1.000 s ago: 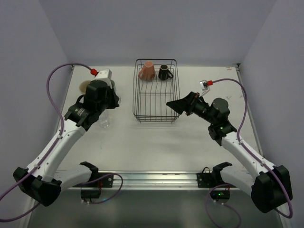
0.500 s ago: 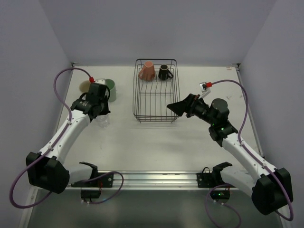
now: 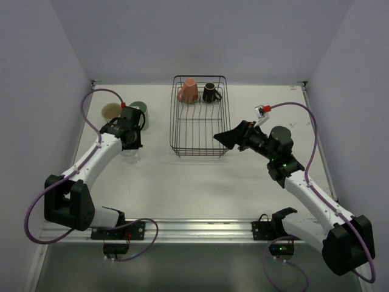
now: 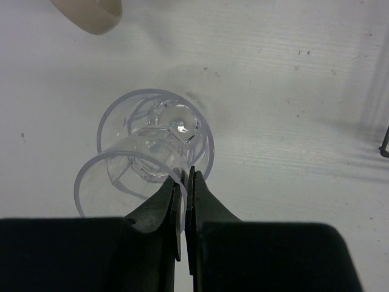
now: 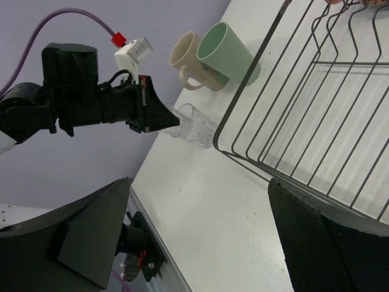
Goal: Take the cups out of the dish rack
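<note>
The dark wire dish rack (image 3: 197, 131) stands at the middle back, with a salmon-pink mug (image 3: 188, 91) and a small black mug (image 3: 211, 92) at its far end. My left gripper (image 3: 131, 145) is left of the rack, shut on the rim of a tilted clear glass, its bottom inside a second clear glass that stands on the table; the wall of the tilted glass is pinched between the fingertips of the left gripper (image 4: 185, 177). My right gripper (image 3: 222, 137) hangs wide open at the rack's near right corner, holding nothing. A mint-green tumbler (image 3: 140, 113) and a cream cup (image 3: 110, 111) sit behind the glasses.
In the right wrist view the rack's rim (image 5: 243, 106) runs close past the mint-green tumbler (image 5: 228, 53), the cream cup (image 5: 187, 56) and the glasses (image 5: 196, 126). The white table (image 3: 200, 188) ends at a metal rail (image 3: 194, 228) in front.
The left arm has swung its elbow down and outward, uncovering the mint-green tumbler, while its gripper has moved down with the glass it holds. The right arm has barely moved.
</note>
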`<state>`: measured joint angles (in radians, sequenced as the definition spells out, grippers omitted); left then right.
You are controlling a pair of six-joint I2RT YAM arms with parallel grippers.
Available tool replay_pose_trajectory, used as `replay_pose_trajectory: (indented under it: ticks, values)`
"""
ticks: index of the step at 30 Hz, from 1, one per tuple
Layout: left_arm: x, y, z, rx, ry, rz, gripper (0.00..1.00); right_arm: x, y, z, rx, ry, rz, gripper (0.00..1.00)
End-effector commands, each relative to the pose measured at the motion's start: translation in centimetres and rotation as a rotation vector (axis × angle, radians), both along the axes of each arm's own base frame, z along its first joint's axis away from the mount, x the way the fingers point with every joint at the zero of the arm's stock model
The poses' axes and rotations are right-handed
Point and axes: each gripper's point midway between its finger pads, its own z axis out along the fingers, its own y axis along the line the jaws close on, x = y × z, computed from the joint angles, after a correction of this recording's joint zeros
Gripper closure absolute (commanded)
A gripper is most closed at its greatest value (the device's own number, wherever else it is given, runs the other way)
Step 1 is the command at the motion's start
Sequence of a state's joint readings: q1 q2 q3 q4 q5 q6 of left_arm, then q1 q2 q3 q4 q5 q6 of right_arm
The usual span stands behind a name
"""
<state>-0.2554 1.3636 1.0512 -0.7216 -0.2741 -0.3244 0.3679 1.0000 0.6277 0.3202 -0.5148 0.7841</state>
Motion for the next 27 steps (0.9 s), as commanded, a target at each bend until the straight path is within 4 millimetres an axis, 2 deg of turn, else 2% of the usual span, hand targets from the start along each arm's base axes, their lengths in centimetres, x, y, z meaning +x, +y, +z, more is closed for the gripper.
replay_pose_trajectory:
  ticks: [1,4,9,10,12,16,18,19,21,22,23,25,26,27]
  values:
    - [1.3,0.3,-0.1,0.014,-0.018,-0.011,0.98,0.2,-0.2,0.1,-0.007,-0.022,-0.012,0.01]
    - [1.6,0.3,-0.5,0.016,-0.009,-0.012,0.84,0.3,-0.1,-0.2,-0.011,-0.015,-0.012,0.01]
    - [1.7,0.6,-0.8,0.033,-0.009,-0.002,0.70,0.5,-0.3,-0.3,-0.019,-0.017,-0.024,0.01]
    - [1.7,0.7,-0.8,0.036,-0.009,0.001,0.64,0.6,-0.3,-0.3,-0.020,-0.015,-0.028,0.01]
    - [1.7,0.8,-0.5,0.037,-0.017,0.003,0.57,0.7,-0.3,-0.4,-0.024,-0.013,-0.029,0.01]
    - [1.9,1.0,1.0,0.039,-0.062,0.018,0.35,1.0,0.1,-0.9,-0.044,-0.002,-0.020,0.01]
    - [2.2,0.9,2.9,0.025,-0.113,0.021,0.29,1.4,0.4,-0.7,-0.073,-0.023,-0.031,0.01]
    - [2.3,0.9,3.6,0.018,-0.135,0.026,0.23,1.6,0.4,-1.3,-0.096,-0.004,-0.036,0.01]
    - [2.5,0.6,6.3,-0.013,-0.210,0.026,0.17,2.5,0.5,-0.6,-0.121,-0.033,-0.069,0.01]
    - [2.7,0.4,7.3,-0.031,-0.242,0.021,0.14,2.9,0.6,-1.2,-0.140,-0.015,-0.077,0.01]
    - [2.6,0.4,9.0,-0.046,-0.294,0.020,0.14,3.7,0.5,-0.4,-0.154,-0.038,-0.101,0.02]
    - [2.7,-0.2,11.7,-0.093,-0.378,0.001,0.12,4.9,0.3,-1.0,-0.199,-0.021,-0.138,0.03]
    - [2.5,-0.4,13.8,-0.123,-0.454,-0.006,0.11,6.5,0.1,-0.8,-0.245,-0.038,-0.184,0.06]
    - [2.4,-0.7,14.9,-0.145,-0.494,-0.016,0.11,7.4,0.0,-1.0,-0.277,-0.038,-0.209,0.07]
